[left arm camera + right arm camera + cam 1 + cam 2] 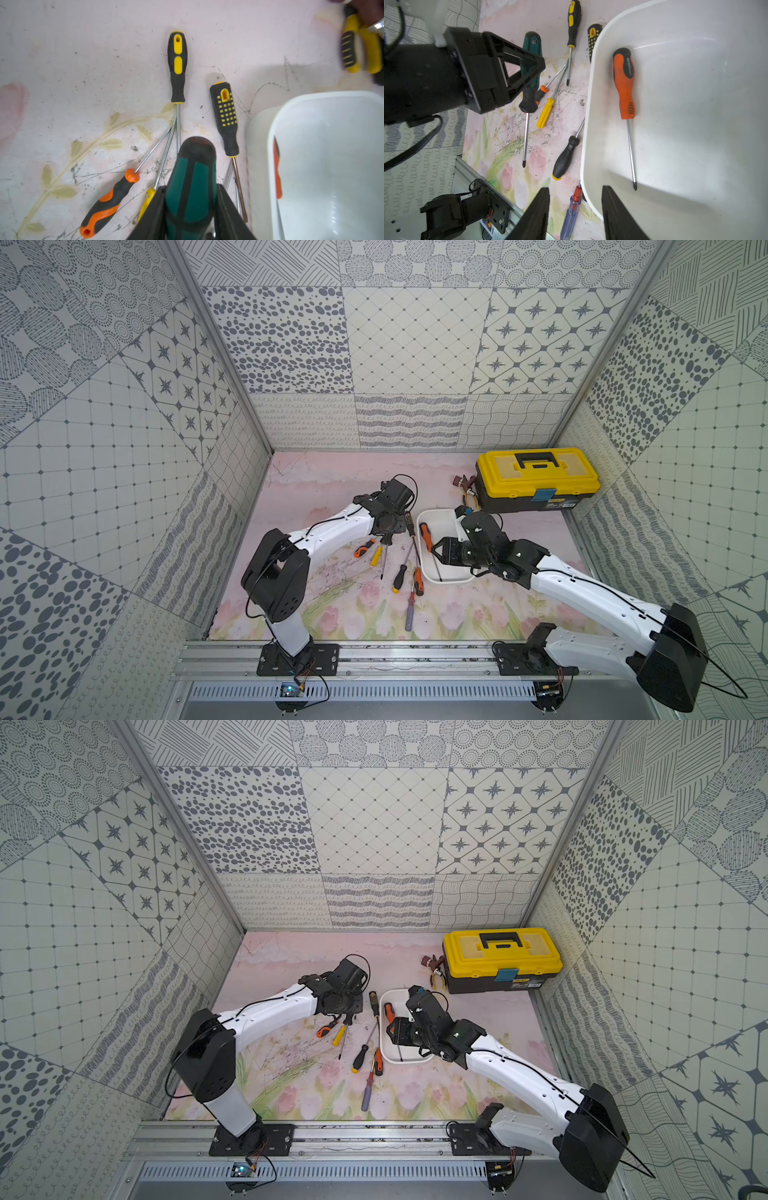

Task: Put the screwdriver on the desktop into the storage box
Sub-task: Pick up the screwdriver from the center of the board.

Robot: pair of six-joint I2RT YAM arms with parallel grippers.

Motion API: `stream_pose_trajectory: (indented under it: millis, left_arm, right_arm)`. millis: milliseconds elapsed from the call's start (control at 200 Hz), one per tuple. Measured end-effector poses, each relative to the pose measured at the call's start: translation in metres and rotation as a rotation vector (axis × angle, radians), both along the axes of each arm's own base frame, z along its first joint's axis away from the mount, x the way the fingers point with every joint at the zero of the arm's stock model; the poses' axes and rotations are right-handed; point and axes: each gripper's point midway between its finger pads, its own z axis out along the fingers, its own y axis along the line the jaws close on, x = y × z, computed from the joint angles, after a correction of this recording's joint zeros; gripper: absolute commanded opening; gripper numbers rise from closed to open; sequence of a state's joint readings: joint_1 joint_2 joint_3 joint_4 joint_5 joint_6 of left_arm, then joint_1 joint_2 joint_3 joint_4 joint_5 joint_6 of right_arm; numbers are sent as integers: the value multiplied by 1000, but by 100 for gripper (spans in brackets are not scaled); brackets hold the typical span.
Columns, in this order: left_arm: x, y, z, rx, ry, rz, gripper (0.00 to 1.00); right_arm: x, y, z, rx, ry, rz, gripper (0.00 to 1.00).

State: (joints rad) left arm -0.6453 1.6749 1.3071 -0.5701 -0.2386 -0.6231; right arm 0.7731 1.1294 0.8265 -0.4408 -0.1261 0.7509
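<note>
On the pink flowered desktop (332, 481), my left gripper (190, 192) is shut on the green-and-black handle of a screwdriver (192, 178), whose shaft (383, 562) points toward the front edge. It is off the surface. The white storage box (436, 516) stands just to its right and holds an orange-handled screwdriver (624, 83). My right gripper (575, 191) hangs open over the box's near left rim with nothing between its fingers. Several other screwdrivers lie between the arms, among them a yellow-handled one (376, 556) and a clear blue one (409, 616).
A yellow-lidded black toolbox (536, 479) stands at the back right, with pliers (469, 495) against its left end. A black-and-yellow screwdriver (400, 577) and an orange one (417, 581) lie close to the box's left wall. Patterned walls enclose three sides.
</note>
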Motion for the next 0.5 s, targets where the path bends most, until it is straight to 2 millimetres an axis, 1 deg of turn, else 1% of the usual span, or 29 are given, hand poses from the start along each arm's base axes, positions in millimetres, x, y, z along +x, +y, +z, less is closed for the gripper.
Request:
stream_pose_trajectory:
  millis: [30, 95, 170, 230, 360, 445, 495]
  left_arm:
    - [-4, 2, 14, -26, -28, 3, 0]
    - [-14, 7, 36, -106, -72, 5, 0]
    - [-30, 12, 54, -231, -110, 7, 0]
    - [-44, 13, 61, -343, -130, 10, 0]
    - [-74, 7, 64, -615, -152, 3, 0]
    - [-88, 6, 68, -755, -162, 11, 0]
    - [-95, 5, 78, -837, -179, 5, 0]
  right_arm:
    - [-2, 4, 5, 30, -9, 17, 56]
    - [-6, 13, 14, 101, -23, 52, 61]
    - [-12, 23, 24, 183, -37, 100, 67]
    - [-16, 30, 34, 244, -48, 132, 70]
    - [-22, 45, 59, 374, -88, 200, 71]
    - [-28, 52, 69, 435, -104, 241, 71]
    - [-32, 57, 74, 454, -111, 265, 70]
